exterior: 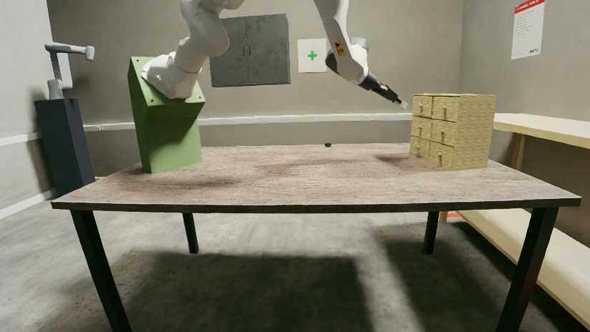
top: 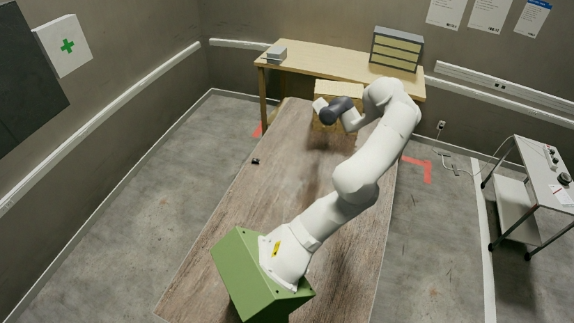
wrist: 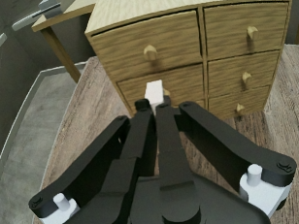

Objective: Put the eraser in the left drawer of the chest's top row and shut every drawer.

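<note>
The wooden chest (top: 339,87) (exterior: 475,132) stands upright at the far end of the table, with two columns of three drawers. The top row's left drawer (exterior: 422,113) (wrist: 121,49) looks flush with the chest's front, and its knob (wrist: 150,52) is in clear view. The other drawers look shut too. My gripper (exterior: 403,104) (wrist: 156,92) is shut and empty, its light fingertips together. It points down towards the chest, a little in front of the left column. In the wrist view the tips overlap the drawer below the top left one. No eraser is visible; the drawers' insides are hidden.
A small black object (top: 255,161) (exterior: 328,144) lies near the table's left edge in the top view. The green robot base (top: 257,276) (exterior: 173,139) is at the opposite end from the chest. A light wooden bench (top: 321,60) (exterior: 545,127) stands behind the chest.
</note>
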Tool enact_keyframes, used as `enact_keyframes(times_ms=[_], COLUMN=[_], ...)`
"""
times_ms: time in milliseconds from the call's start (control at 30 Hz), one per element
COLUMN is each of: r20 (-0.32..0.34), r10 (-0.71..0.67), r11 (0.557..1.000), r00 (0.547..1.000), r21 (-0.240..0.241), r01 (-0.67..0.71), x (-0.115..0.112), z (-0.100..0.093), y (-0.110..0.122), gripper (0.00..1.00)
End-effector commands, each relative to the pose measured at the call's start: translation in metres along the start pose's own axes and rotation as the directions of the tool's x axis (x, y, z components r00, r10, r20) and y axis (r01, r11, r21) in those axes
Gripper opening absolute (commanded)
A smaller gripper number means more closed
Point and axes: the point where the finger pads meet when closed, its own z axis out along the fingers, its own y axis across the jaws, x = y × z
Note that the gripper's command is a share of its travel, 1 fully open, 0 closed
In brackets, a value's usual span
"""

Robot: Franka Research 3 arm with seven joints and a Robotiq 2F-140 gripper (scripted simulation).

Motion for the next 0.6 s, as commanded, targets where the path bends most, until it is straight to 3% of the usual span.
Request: enact_keyframes(times_ms=[0,200,567], r20=[-0.012,-0.012,-0.005], r10=[-0.011,-0.011,-0.011], r11=[1.0,1.0,1.0], r00=[1.0,1.0,1.0], r21=[-0.009,-0.009,-0.01], r01=[0.011,0.011,0.011], x=[0.002,-0.002,-0.002], z=[-0.014,-0.039,-0.042], y=[0.003,0.002,0.002], gripper=[0.1,0.1,0.1])
